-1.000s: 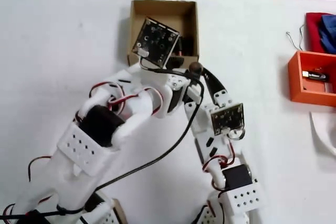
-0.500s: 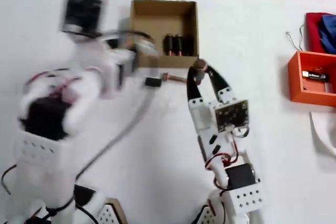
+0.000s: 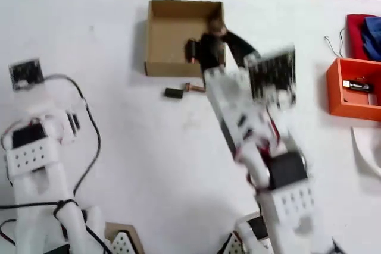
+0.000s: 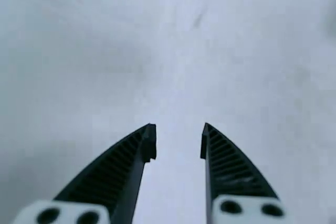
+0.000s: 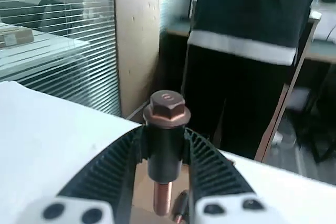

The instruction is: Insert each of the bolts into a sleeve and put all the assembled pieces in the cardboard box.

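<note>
My right gripper (image 5: 166,153) is shut on an assembled piece (image 5: 165,145): a copper bolt with a hex head pushed through a black sleeve, held upright. In the high view this gripper (image 3: 214,35) hangs over the right part of the cardboard box (image 3: 169,13). An assembled piece (image 3: 191,50) lies inside the box beside it. A loose black sleeve (image 3: 174,93) and a copper bolt (image 3: 194,87) lie on the table just in front of the box. My left gripper (image 4: 177,141) is open over bare white table, with its arm (image 3: 33,141) folded back at the far left.
An orange bin (image 3: 352,90) holding a small item stands at the right edge, with red and blue cloth (image 3: 363,34) behind it. A person in dark clothes stands beyond the table in the right wrist view.
The left arm has swung away from the box to the far left of the table. The right arm has moved forward and carried its bolt-and-sleeve piece over the box.
</note>
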### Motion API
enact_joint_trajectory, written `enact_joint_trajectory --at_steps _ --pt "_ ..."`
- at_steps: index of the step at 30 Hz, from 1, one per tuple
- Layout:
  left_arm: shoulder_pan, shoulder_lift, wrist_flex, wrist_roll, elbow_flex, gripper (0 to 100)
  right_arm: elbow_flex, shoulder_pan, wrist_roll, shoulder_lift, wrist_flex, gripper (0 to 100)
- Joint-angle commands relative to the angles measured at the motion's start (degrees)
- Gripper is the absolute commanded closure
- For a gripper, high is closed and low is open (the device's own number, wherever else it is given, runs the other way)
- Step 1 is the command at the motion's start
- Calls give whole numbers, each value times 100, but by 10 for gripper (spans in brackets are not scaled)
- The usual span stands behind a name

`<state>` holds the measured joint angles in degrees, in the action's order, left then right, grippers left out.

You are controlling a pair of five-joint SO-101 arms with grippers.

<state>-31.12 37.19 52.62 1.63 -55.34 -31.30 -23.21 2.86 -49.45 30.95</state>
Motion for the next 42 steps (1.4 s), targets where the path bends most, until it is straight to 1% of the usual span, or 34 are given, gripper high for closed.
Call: enact_joint_trajectory --at_steps 1,4,7,12,17,21,24,28,33,37,42 --pt "-149 70 -1292 545 -927 842 1758 -22 -457 1877 251 977" --pt "-158 35 -1767 967 -1490 842 3130 -40 -536 3389 549 977" --pt "-158 79 -1996 1073 -1789 842 4589 -40 -536 4927 945 977" --pt "-158 44 -1969 1073 -1763 842 7086 4 -598 7433 1640 977" --pt "-149 70 -1969 1090 -1833 842 9635 110 -1433 9596 2308 978" --pt "-132 70 -1969 1090 -1833 842 11103 110 -1512 10870 2800 978" --pt "-132 70 -1969 1090 -1833 842 11569 101 -1512 11459 2853 978" --pt "-132 70 -1969 1090 -1833 842 11560 136 -1512 11767 2765 978" --pt "-132 70 -1969 1090 -1842 842 11560 215 -1468 11837 2765 978" --pt "-132 70 -1969 1081 -1842 842 11552 224 -976 11864 2800 978" --pt "-132 70 -1969 1081 -1842 842 11543 215 -993 11881 2923 978"
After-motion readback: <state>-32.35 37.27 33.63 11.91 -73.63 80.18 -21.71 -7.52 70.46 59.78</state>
